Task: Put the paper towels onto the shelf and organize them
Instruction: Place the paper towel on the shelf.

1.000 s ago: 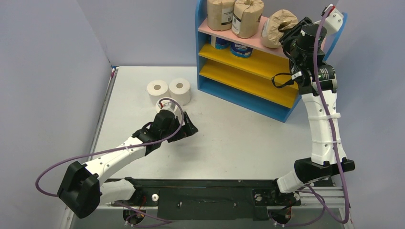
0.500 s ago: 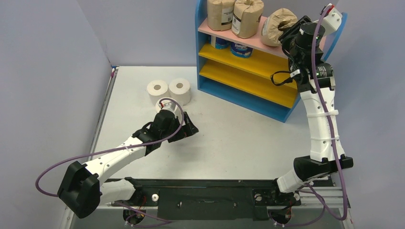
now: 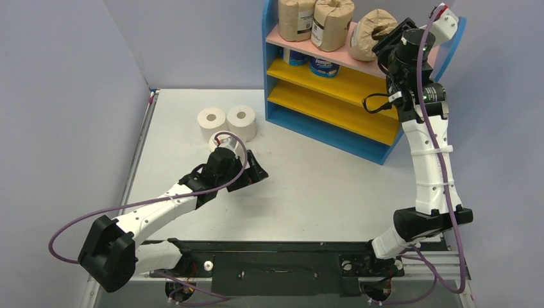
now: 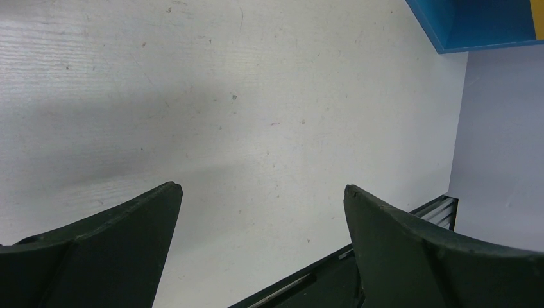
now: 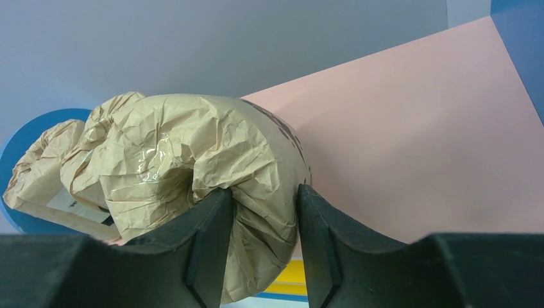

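The right tool is clamped on a crumpled fold of the brown-wrapped roll, which lies tipped on the pink top board of the shelf. The roll is probably light and squashy, its crinkly paper skin yielding under pressure (the firmer cylinder body would likely hold better than the loose end). The left tool gapes wide above the bare surface, near two plain white rolls.

Bright, even light; soft shadow on the table (left wrist view), sheen on the brown-wrapped roll
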### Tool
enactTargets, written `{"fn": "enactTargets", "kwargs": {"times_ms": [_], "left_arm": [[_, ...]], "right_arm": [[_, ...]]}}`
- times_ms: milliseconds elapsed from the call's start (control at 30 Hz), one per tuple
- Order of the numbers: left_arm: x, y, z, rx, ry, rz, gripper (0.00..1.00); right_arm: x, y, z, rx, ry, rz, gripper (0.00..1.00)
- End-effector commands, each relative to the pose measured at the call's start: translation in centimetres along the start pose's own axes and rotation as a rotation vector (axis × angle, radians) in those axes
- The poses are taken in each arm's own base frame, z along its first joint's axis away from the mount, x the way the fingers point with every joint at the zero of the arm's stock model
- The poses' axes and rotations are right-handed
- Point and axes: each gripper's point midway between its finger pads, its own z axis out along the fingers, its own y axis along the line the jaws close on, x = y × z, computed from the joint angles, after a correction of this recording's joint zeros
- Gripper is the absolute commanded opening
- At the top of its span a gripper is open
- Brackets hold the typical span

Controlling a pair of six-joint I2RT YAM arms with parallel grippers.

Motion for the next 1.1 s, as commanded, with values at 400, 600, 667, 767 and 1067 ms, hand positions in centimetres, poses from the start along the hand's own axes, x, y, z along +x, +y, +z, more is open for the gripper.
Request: {"fn": "enactTargets", "kwargs": {"times_ms": [400,600,667,767,1067], "left_arm": [[-0.2,-1.23,0.33,0.051,-0.005,-0.006,0.98],[-0.14,-1.24,0.37,0.052,-0.003,-0.006,0.98],[-0.12,-1.26,0.37,0.054,-0.002,-0.007,0.98],[-0.06,-1.2,0.39,0.052,-0.001,-0.008,0.98],[0.36,-1.04,0.78,0.053,0.016,-0.013,0.98]], "right_arm": [[-1.6,1.09,0.66,-0.031,-0.04,0.037,0.47],[-1.68,1.02,0.69,-0.03,-0.039,0.041,0.5],[-1.66,1.03,0.71,-0.031,-0.038,0.042,0.51],[-1.7,1.11,0.67,-0.035,-0.037,0.042,0.53],[-1.83,1.34,0.51,-0.049,-0.039,0.041,0.61]]}}
